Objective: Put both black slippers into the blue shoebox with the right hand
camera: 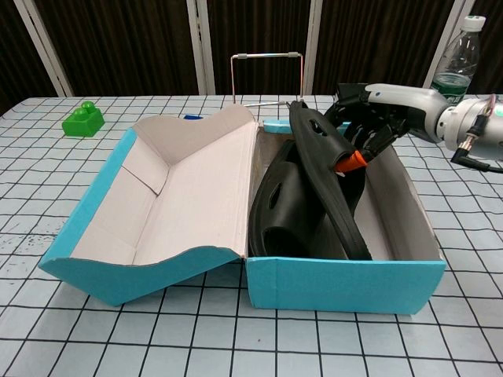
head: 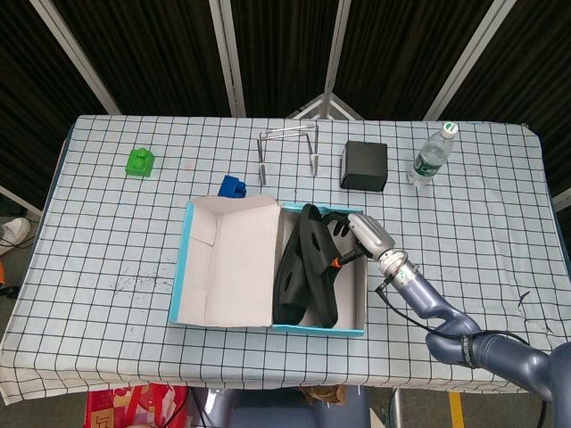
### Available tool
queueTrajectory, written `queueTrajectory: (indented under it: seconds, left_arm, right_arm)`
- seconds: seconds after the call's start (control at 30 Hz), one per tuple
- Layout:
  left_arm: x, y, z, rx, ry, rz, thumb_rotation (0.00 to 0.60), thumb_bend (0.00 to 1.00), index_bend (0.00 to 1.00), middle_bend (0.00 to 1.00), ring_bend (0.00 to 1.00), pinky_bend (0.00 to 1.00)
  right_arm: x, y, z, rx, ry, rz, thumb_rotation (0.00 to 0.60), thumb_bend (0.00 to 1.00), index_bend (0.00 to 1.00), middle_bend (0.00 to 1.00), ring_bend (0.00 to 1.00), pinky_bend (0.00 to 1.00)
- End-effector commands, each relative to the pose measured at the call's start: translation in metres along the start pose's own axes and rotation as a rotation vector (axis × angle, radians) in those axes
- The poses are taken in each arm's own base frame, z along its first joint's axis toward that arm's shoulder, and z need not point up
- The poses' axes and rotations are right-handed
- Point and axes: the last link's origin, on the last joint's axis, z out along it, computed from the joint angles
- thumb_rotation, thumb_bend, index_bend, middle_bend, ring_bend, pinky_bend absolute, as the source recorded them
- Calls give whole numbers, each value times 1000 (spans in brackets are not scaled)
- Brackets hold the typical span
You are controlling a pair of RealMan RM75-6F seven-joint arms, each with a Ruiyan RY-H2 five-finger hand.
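The right hand (camera: 369, 118), at the upper right of the chest view, has its fingers curled around the top edge of a black slipper (camera: 326, 169), holding it on its side so it fits in the blue shoebox (camera: 346, 287). The other slipper (camera: 283, 208) leans beside it, already inside. The box lid lies open to the left on the bench (head: 107, 241).

Black slippers (camera: 314, 188) sit in a turquoise-blue shoebox (camera: 346, 284) with a pale grey-white lining; the right hand (camera: 369, 118) is silver and black with an orange tip. White tablecloth (head: 116, 241) with a black grid, green block (head: 139, 161).
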Motion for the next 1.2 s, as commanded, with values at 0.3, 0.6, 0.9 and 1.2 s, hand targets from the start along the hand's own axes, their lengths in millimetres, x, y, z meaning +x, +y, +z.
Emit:
queueTrajectory:
  seconds: [0.3,0.6,0.9,1.2]
  left_arm:
    - [0,0,0,0,4,6,600,706,154,2,0,23]
    - [0,1,0,-1,7,11,600,706,155,2,0,23]
    - [0,2,-1,-2,7,12,600,706,155,2,0,23]
    - [0,1,0,2,7,10,600,707,155,2,0,23]
  right_arm:
    - [-2,15,-3,-76,-99,-60,600,136,682,500,438,427]
    - [-3,21,-7,-89,-115,-85,600,145,691,501,438,427]
    - [-16,24,-4,-90,-105,-138,600,154,698,501,438,427]
    - [-22,10,7,-99,-96,-283,600,157,698,501,438,427]
